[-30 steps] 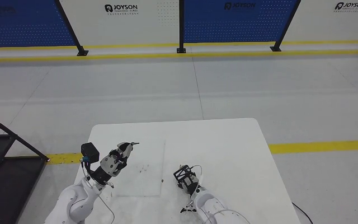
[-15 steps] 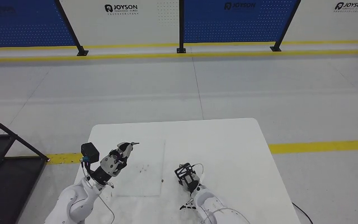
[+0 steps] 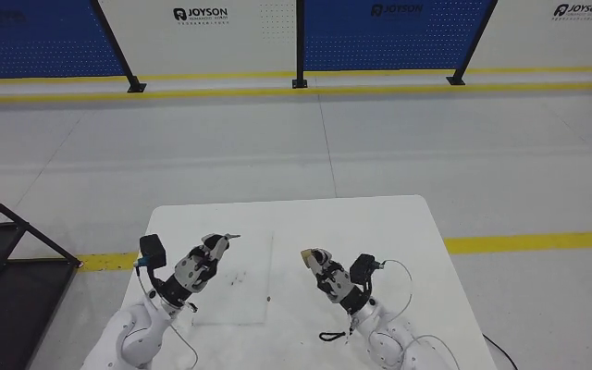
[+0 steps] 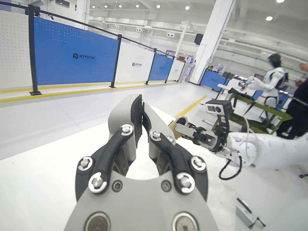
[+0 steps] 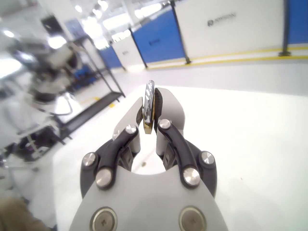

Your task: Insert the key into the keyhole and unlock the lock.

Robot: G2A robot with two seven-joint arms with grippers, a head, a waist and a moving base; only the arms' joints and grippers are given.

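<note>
Left gripper (image 4: 142, 111): raised off the white table (image 3: 388, 231) on its near left side. The pads are pressed together, with no gap between them. From above, a thin metal sliver, the key (image 3: 231, 237), pokes out past the tips.

Right gripper (image 5: 149, 104): also held clear of the tabletop, on the near right side. It is clamped on a padlock (image 5: 147, 118), seen edge-on between the pads. Brass body reaches past the fingertips; chrome shackle sits nearer the palm.

The two grippers angle toward each other. Key and padlock are well apart, with open tabletop between them.

A small dark speck (image 3: 268, 298) lies on the table near the middle, between the arms.
</note>
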